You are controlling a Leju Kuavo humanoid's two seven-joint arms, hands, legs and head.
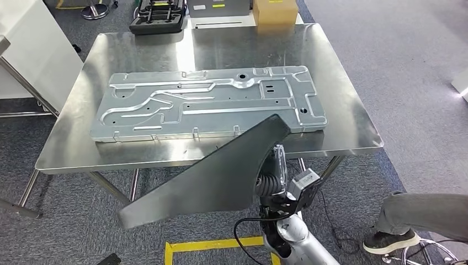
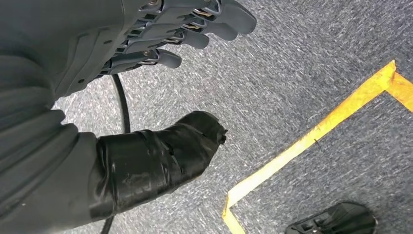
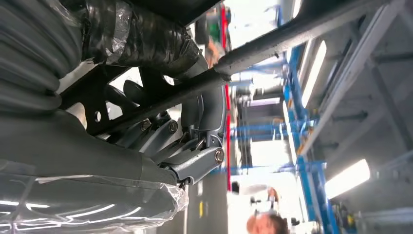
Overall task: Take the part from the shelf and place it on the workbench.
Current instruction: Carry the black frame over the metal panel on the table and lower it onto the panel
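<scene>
Right hand (image 1: 274, 185) grips a dark wedge-shaped metal sheet part (image 1: 221, 174) just short of the shiny steel workbench (image 1: 353, 118). Left hand (image 2: 146, 58) hangs over grey carpet (image 2: 292, 73), fingers spread, holding nothing.

Grey carpet (image 1: 386, 66) covers the floor, with yellow tape (image 1: 212, 244) marked at six o'clock. At twelve o'clock sit a cardboard box (image 1: 275, 11) and what may be a black tool case (image 1: 159, 15). Long ceiling lights (image 3: 311, 73) glow above blue framing (image 3: 304, 161).
</scene>
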